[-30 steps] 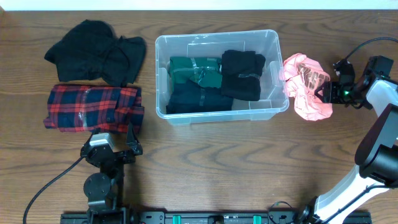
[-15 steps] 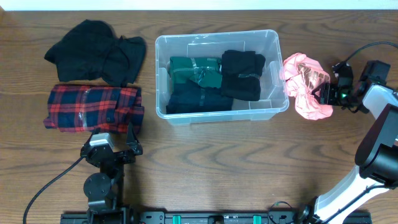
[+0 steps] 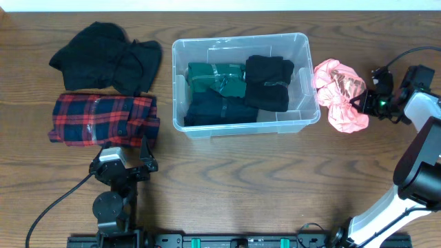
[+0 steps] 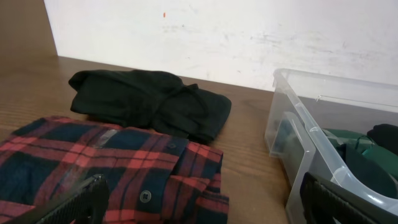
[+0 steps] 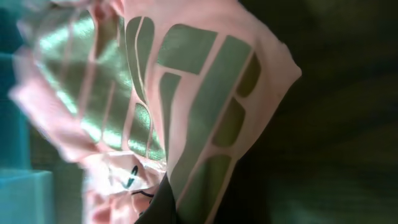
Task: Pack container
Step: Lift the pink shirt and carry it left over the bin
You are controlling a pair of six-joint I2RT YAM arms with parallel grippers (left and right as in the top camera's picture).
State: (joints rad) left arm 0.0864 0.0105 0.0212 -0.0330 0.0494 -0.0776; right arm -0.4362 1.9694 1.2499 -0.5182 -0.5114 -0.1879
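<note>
The clear container (image 3: 241, 38) stands at the table's middle. It holds a green garment (image 3: 217, 76), a black one (image 3: 269, 81) and a dark navy one (image 3: 217, 110). Just right of it lies a crumpled pink garment (image 3: 337, 89) with a shiny print. My right gripper (image 3: 360, 103) is shut on that garment's right edge. In the right wrist view the pink garment (image 5: 186, 81) fills the frame, pinched at a dark fingertip (image 5: 165, 202). My left gripper (image 3: 125, 148) rests open at the front left, just below a red plaid shirt (image 3: 96, 118). Between its fingers (image 4: 81, 202) there is nothing.
A black garment (image 3: 107, 58) lies at the back left, behind the plaid shirt (image 4: 93, 162). The left wrist view shows that black garment (image 4: 149, 102), the container's near corner (image 4: 298, 118) and a white wall behind.
My right gripper has closed on the pink garment's edge, and the cloth has bunched slightly toward it. The left arm has not moved.
</note>
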